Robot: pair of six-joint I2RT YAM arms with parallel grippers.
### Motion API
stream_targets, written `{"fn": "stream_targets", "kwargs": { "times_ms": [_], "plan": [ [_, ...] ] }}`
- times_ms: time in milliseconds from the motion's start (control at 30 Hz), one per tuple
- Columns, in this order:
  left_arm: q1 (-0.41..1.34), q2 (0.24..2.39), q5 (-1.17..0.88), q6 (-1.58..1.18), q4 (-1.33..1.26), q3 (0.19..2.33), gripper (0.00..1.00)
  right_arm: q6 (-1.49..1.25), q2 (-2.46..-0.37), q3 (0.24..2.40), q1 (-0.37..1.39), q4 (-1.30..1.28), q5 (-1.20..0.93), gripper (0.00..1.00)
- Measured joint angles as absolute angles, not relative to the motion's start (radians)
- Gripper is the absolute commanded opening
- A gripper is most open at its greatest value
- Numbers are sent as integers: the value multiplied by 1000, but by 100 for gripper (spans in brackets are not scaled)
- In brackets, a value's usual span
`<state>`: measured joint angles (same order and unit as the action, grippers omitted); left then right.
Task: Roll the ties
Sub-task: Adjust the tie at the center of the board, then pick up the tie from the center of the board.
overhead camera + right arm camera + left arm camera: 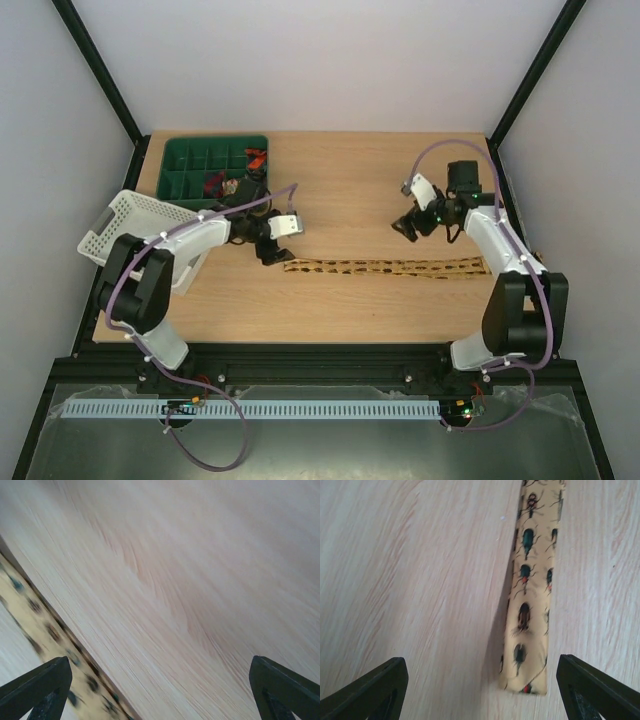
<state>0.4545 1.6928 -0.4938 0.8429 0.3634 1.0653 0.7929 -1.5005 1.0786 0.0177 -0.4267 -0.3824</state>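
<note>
A tan-gold tie with small dark beetle marks lies flat as a long strip across the wooden table, narrow end to the left. My left gripper hovers just left of that narrow end, open and empty; in the left wrist view the tie's end lies between the spread fingers, nearer the right one. My right gripper is open and empty above the bare table, behind the tie's middle. The right wrist view shows the tie at the lower left.
A green compartment tray holding small dark and red items stands at the back left. A white slotted basket hangs over the table's left edge. A black frame rail runs along the near edge.
</note>
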Motion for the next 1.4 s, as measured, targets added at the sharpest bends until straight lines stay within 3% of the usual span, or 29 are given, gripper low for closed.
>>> {"fn": "stream_targets", "kwargs": {
  "times_ms": [67, 167, 267, 567, 767, 900, 1167, 1400],
  "plan": [
    [422, 1678, -498, 856, 373, 1060, 84, 664, -1481, 1126, 18, -421, -474, 98],
    [405, 1693, -498, 879, 388, 1050, 81, 454, -1522, 1199, 39, -422, -624, 80],
    [405, 1719, -497, 901, 405, 1040, 79, 272, -1617, 1228, 115, -419, -712, 70],
    [413, 1777, -489, 938, 418, 1023, 72, -22, -1764, 1123, 335, -355, -793, 26],
    [435, 1782, -471, 946, 410, 995, 69, -133, -1851, 1124, 416, -278, -791, 7],
    [445, 1783, -466, 942, 400, 988, 66, -190, -1915, 1124, 445, -243, -788, 2],
    [446, 1789, -460, 936, 382, 986, 44, -213, -2017, 1152, 452, -226, -759, 1],
    [449, 1777, -487, 916, 381, 986, 34, -199, -2030, 1164, 453, -231, -766, 1]
  ]
}}
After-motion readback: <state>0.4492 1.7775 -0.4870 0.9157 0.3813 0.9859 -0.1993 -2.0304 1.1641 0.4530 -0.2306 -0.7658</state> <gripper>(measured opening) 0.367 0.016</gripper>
